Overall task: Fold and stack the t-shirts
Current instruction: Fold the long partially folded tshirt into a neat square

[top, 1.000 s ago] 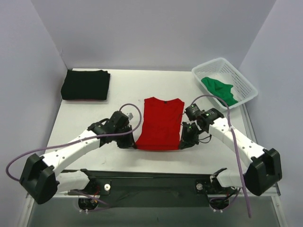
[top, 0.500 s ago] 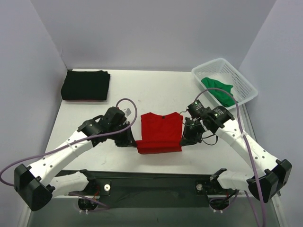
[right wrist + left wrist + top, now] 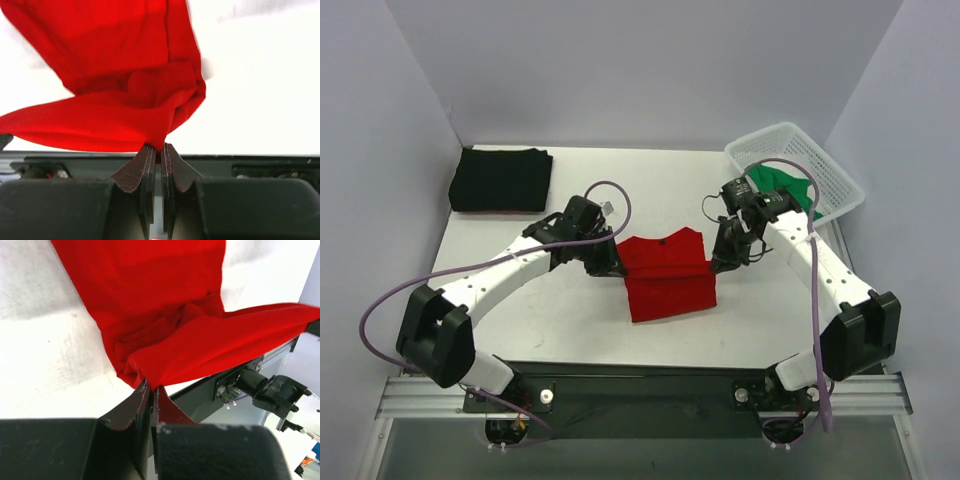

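Top view: bright red short-sleeved cloth t-shirt (image 3: 665,280) sits mid-table, slightly toward the near edge, spanning the gap between the two arms. Left gripper (image 3: 610,262) is clamped on the shirt's left edge; in the left wrist view the jaws are nearly together with a bunched pinch of red cloth between the tips. Right gripper (image 3: 720,262) is clamped on the right edge in the same way – the right wrist view shows red fabric gathered into the closed jaw tips. The cloth runs taut from one grip to the other, and the wrist views show it raised off the white table (image 3: 570,210) at the pinch points. The part below that line spreads toward the near edge. Folded black cloth t-shirt (image 3: 501,179) lies at the far-left corner, well apart. Crumpled green cloth t-shirt (image 3: 782,190) lies inside the white plastic mesh basket (image 3: 840,175) at far right.
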